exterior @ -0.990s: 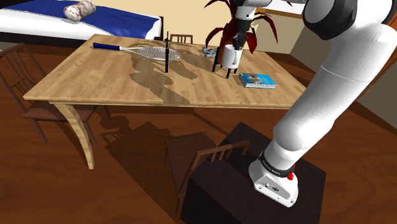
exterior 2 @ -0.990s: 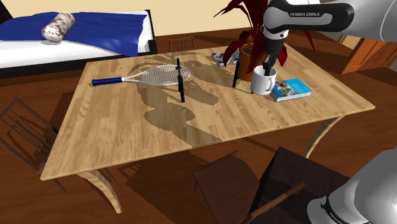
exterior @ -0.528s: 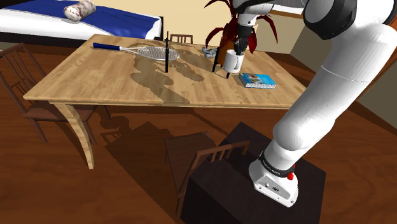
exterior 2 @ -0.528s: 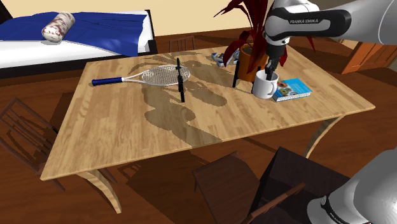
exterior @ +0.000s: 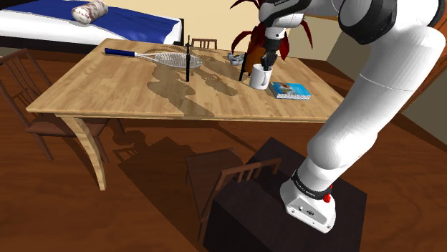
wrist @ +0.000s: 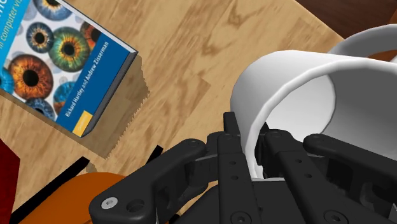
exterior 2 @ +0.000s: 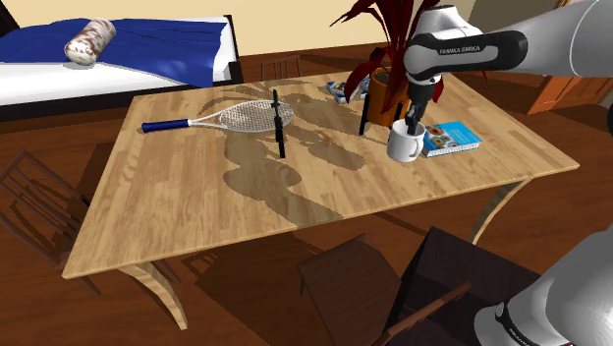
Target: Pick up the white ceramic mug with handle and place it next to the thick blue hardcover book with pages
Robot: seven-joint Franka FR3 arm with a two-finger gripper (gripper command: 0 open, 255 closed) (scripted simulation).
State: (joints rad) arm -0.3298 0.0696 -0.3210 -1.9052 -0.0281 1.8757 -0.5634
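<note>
My gripper (wrist: 253, 137) is clenched on the white mug (wrist: 299, 83), one finger inside and one outside its glossy rim wall, with the loop handle curving off to one side. The mug is upright at the wooden table (exterior: 107, 86), just beside the blue eye-patterned book (wrist: 57, 63) but apart from it; I cannot resolve base contact. An orange plant pot (exterior 2: 381, 93) stands close behind, the table edge runs near the book, and wide bare wood lies toward the racket (exterior 2: 246, 116).
</note>
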